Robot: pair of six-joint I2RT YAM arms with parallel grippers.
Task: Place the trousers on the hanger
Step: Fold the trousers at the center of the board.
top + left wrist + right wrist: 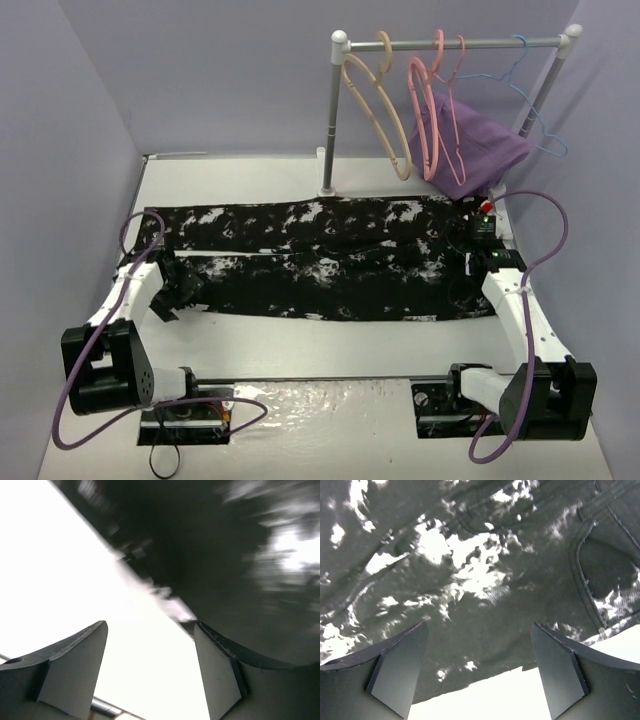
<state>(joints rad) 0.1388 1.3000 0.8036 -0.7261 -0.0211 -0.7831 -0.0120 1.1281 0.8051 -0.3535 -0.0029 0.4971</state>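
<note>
The black trousers (330,260) with white blotches lie spread flat across the table, legs to the left. The beige hanger (378,105) hangs by its hook on the rail at the back. My left gripper (182,285) is low at the left end of the trousers. In the left wrist view it (150,627) is open over white table, with the blurred trousers edge (215,555) beside its right finger. My right gripper (478,255) is at the right end of the trousers. It (479,626) is open, with the trousers hem (485,650) between its fingers and a pocket seam (585,575) to the right.
A rail (455,43) on a post (330,120) stands at the back. It also carries a thick pink hanger (420,110), a thin pink hanger, and a purple cloth on a blue wire hanger (535,120). Bare white table (330,345) lies in front of the trousers.
</note>
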